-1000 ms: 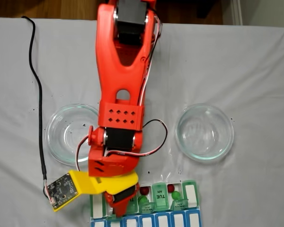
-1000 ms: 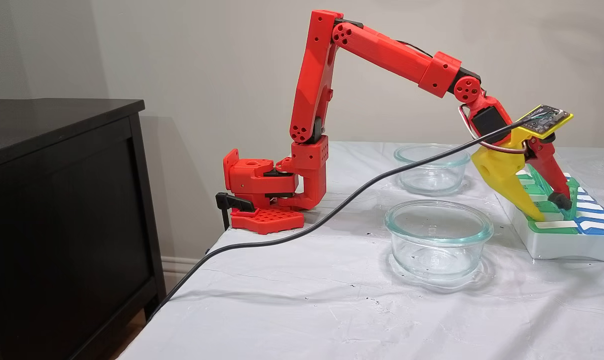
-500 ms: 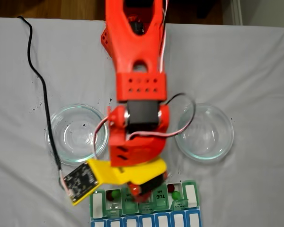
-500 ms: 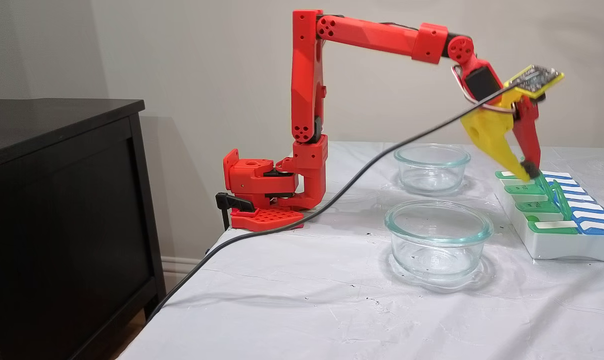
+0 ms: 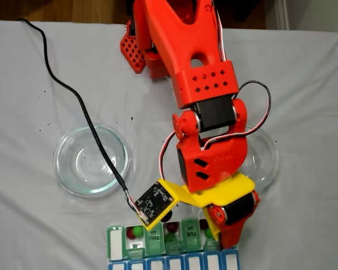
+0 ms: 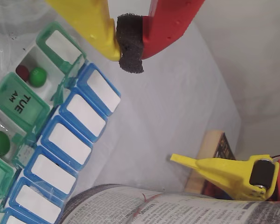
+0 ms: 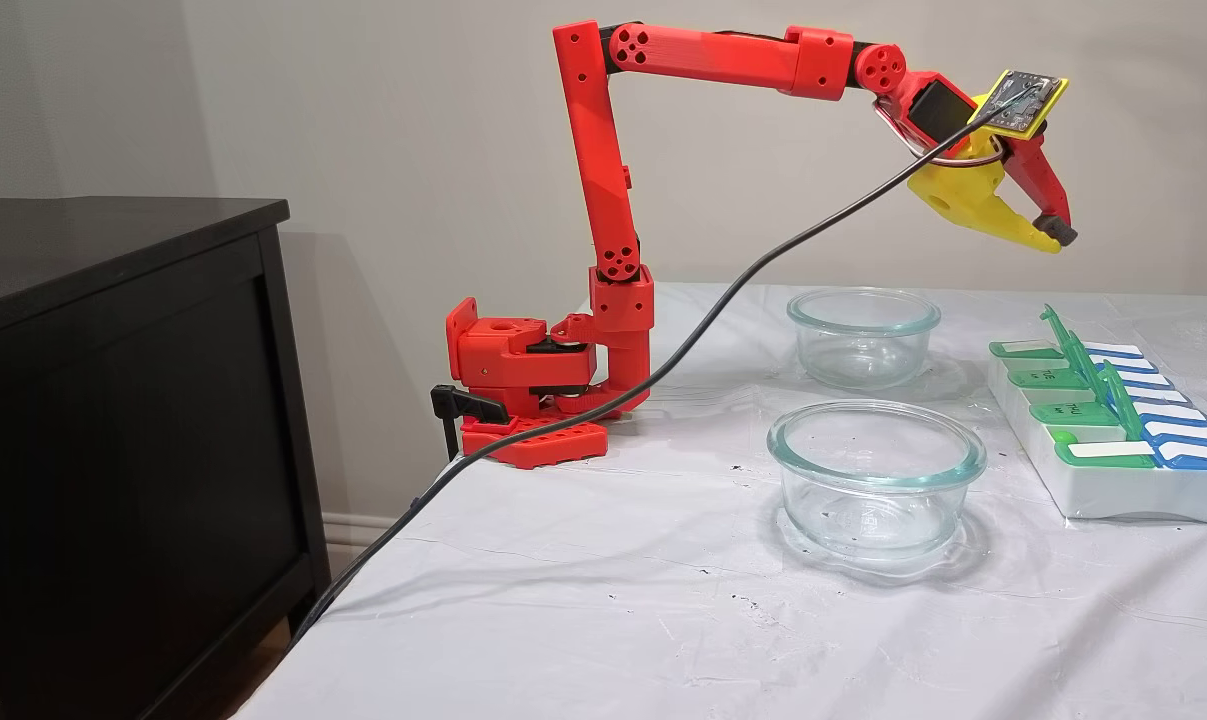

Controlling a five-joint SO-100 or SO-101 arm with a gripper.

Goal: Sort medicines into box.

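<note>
The box (image 5: 154,241) lies at the bottom edge of the top-down fixed view, a row of green lids over a row of blue ones. Some green lids stand open in the side fixed view, above the box's white wall (image 7: 1113,495). Pills lie in open compartments: a green pill (image 5: 137,230), a red pill (image 5: 172,227), and in the wrist view a red pill (image 6: 22,72) beside a green pill (image 6: 37,76). My gripper (image 7: 1055,240) hangs high above the box, shut with nothing held. Its yellow and red fingers meet on a black foam pad (image 6: 129,44).
Two clear glass bowls stand between the arm's base and the box, a near bowl (image 7: 875,470) and a far bowl (image 7: 863,335). A black cable (image 7: 663,370) hangs from the wrist over the table's left edge. A dark cabinet (image 7: 113,400) stands to the left.
The gripper has lifted out of the box's green row, risen high, and swung to the right in the top-down view. Its fingers, apart a second ago, are now together.
</note>
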